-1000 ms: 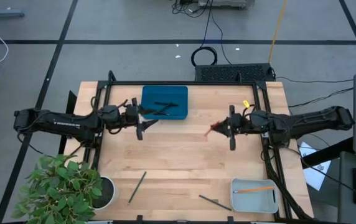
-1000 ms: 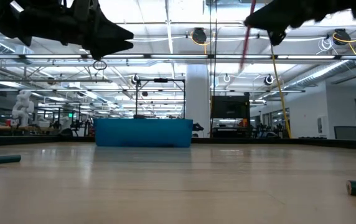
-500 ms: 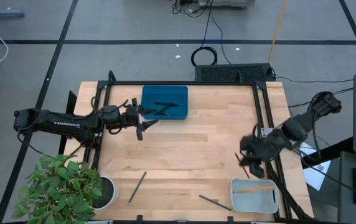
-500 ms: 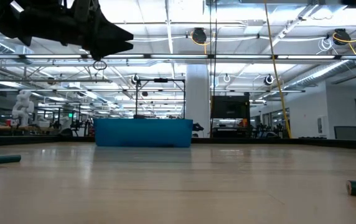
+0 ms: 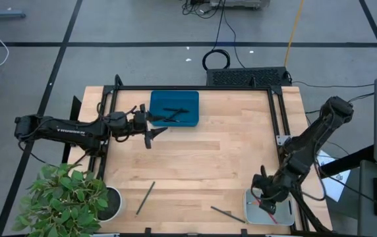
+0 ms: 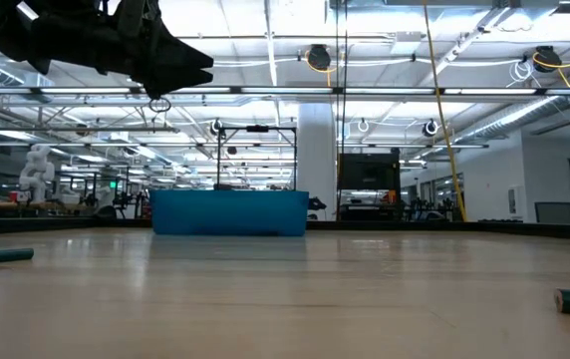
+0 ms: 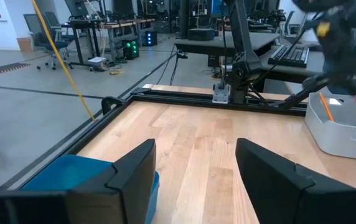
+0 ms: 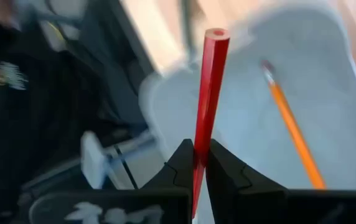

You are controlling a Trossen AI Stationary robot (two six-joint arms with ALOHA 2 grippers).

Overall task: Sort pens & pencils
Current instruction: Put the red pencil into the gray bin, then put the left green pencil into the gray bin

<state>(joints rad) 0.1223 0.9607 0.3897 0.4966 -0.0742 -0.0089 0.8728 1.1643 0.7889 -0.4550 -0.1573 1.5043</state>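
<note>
- Mid-delivery of a pencil — right end effector [image 8: 200,163] clamped on the red pencil [image 8: 208,93], poised over the grey tray [image 5: 286,212] at the near right corner of the surface [image 5: 202,164].
- Already lying inside that tray: the orange pencil [image 8: 290,127], seen past the red one in the right wrist view.
- Red pencil standing out from between the closed fingers, its blunt end pointing away from the tray floor.
- Left end effector [image 7: 193,165] parked with fingers partly open and nothing between them, just beside the blue tray [image 5: 174,109] at the far side; black pens [image 5: 172,114] resting in that tray.
- Unsorted and loose on the wood — one dark stick [image 5: 145,197] near the plant pot [image 5: 111,204], another dark stick [image 5: 227,214] just left of the grey tray; pen or grey pencil, hard to tell from above.
- Next move, by judgement: lower a little closer to the tray floor, then part the fingers so the red pencil drops beside the orange one rather than bouncing over the rim.
- After that, probably a fetch of one of the two dark sticks.
</note>
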